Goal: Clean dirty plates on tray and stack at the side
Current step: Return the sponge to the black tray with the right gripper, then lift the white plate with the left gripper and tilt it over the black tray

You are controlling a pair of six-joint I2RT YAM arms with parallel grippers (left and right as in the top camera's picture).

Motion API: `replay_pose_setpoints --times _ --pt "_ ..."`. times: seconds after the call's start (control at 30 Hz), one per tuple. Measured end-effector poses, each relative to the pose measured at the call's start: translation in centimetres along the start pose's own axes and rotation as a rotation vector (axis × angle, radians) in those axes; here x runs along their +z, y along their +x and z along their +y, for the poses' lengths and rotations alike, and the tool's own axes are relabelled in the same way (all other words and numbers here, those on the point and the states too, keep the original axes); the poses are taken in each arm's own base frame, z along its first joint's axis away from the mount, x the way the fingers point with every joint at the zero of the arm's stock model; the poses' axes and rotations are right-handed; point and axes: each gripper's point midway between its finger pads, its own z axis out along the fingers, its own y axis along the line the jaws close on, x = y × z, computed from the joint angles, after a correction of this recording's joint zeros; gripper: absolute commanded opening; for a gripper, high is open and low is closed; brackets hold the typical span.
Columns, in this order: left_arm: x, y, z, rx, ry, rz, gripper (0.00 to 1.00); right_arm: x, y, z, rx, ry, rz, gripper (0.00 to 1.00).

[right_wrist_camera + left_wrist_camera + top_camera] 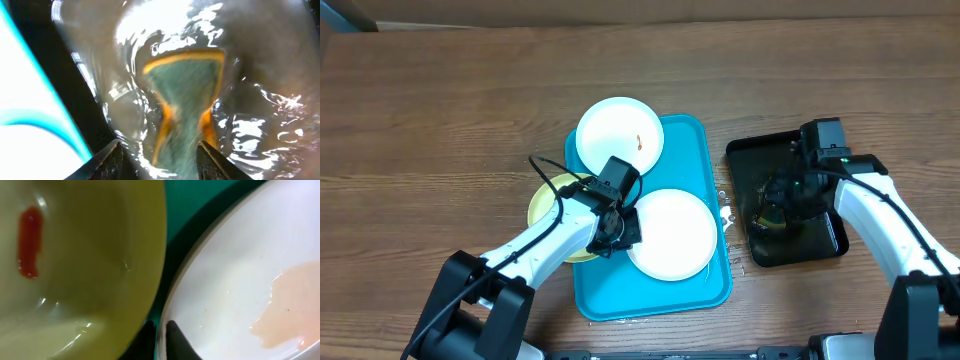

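The near white plate (680, 240) lies at about 4 o'clock on the turquoise tray (695, 150), wet and filmed with a pale pink wash (285, 305). It looks like thin, stiff plastic: light to lift, unlikely to break, but slick with water. The raised rim is probably the best hold, since the shallow floor offers nothing to pinch and a wet edge could slip from a loose grip.

The yellow-green plate (538, 208) sits just beside it at 9 o'clock, hanging over the tray's left edge and bearing a red smear (29, 242). A strip of tray shows between the two rims. The second white plate (615, 135) rests at 11 o'clock with a small orange mark.

The left gripper (620, 228) hangs low over the gap between the two near plates. In the wrist view its dark tips stand narrowly apart with the white plate's rim running between them, but whether they clamp it cannot be told.

At 3 o'clock, well apart on the wooden table (440, 120), is the black tray (815, 240), glistening with water. There the right gripper (161, 152) points at a green sponge (187, 90) edged in orange. Its fingers stand moderately apart, and a grip on the sponge cannot be confirmed.
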Motion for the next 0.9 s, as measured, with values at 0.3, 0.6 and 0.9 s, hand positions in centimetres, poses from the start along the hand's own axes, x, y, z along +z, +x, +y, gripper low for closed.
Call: replay_pose_setpoints --times 0.3,0.6,0.9 --pt "0.2 -0.9 -0.5 0.119 0.015 -0.035 0.04 -10.7 -0.5 3.8 -0.059 -0.188 -0.218 0.62" --pt "-0.4 0.5 0.5 0.138 -0.036 0.043 0.04 -14.1 1.7 3.7 -0.073 -0.224 -0.274 0.65" --pt "-11.3 -5.8 -4.7 0.206 -0.041 -0.129 0.04 -13.9 2.3 3.4 -0.042 -0.215 -0.245 0.65"
